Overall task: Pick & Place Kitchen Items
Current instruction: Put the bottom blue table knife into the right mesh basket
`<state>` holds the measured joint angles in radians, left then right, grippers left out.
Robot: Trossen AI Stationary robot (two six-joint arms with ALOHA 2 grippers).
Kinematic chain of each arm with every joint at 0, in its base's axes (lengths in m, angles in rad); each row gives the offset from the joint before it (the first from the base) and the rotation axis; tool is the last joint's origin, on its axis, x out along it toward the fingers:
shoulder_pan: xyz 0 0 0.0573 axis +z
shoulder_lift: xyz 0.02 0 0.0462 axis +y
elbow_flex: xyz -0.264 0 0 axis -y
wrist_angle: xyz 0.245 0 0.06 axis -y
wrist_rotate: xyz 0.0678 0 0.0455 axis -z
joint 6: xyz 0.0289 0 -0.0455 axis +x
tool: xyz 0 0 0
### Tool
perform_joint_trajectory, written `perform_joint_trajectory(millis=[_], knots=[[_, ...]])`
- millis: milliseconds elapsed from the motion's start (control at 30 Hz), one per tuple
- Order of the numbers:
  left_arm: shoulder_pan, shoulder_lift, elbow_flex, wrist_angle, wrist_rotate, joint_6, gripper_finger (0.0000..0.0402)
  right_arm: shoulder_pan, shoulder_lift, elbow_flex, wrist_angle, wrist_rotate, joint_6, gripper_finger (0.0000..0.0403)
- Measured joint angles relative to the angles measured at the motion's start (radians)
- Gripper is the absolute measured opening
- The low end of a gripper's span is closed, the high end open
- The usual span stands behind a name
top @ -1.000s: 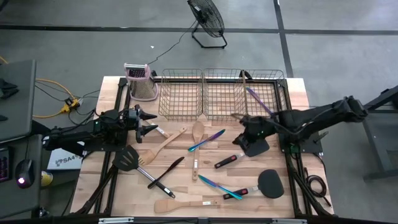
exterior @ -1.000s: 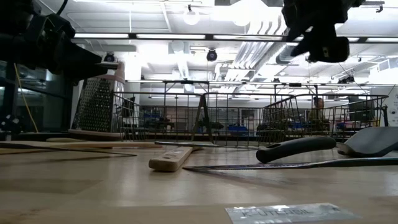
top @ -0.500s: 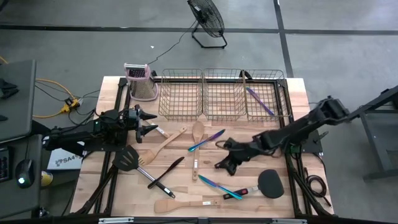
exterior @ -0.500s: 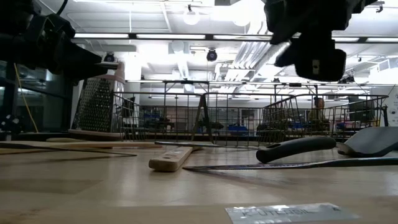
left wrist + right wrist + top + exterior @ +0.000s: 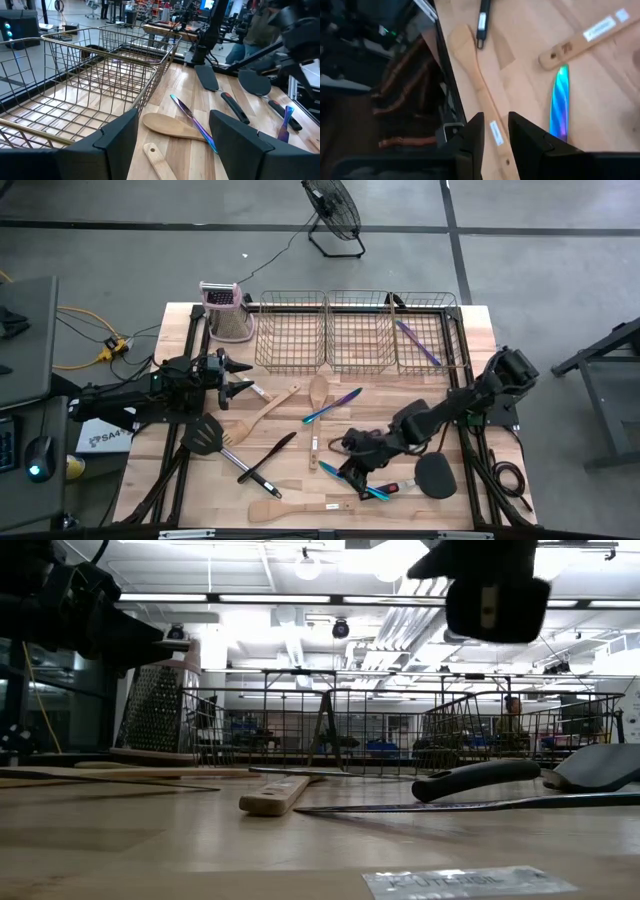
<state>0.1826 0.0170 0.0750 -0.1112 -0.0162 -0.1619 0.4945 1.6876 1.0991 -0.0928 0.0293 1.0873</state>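
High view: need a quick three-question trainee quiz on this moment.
1. True or false: the left gripper has its fingers shut on a wooden spoon.
2. Which wire basket holds an iridescent utensil? A: the one on the left arm's side. B: the middle one. C: the one on the right arm's side.
3. Which item lies just by the right gripper, near the table's front edge?

Key:
1. False. The fingers are open and hold nothing.
2. C.
3. The iridescent knife.

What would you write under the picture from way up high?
Right gripper reaches toward an iridescent knife; left gripper waits.
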Motion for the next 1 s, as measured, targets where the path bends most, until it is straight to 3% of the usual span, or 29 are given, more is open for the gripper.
perform_joint_trajectory(millis=[300, 567, 767, 1000], knots=[[0.000, 0.000, 0.000, 0.000, 0.000, 0.000, 0.0241, 0.031, 0.115, 0.269, -0.467, -0.025, 0.111, 0.0039], [0.000, 0.000, 0.000, 0.000, 0.000, 0.000, 0.0241, 0.031, 0.210, 0.369, -0.677, -0.149, 0.113, 0.0035], [0.000, 0.000, 0.000, 0.000, 0.000, 0.000, 0.0241, 0.034, 0.220, 0.369, -0.721, -0.137, 0.038, 0.0069], [0.000, 0.000, 0.000, 0.000, 0.000, 0.000, 0.0241, 0.036, 0.249, 0.369, -0.713, -0.090, -0.054, 0.0157]])
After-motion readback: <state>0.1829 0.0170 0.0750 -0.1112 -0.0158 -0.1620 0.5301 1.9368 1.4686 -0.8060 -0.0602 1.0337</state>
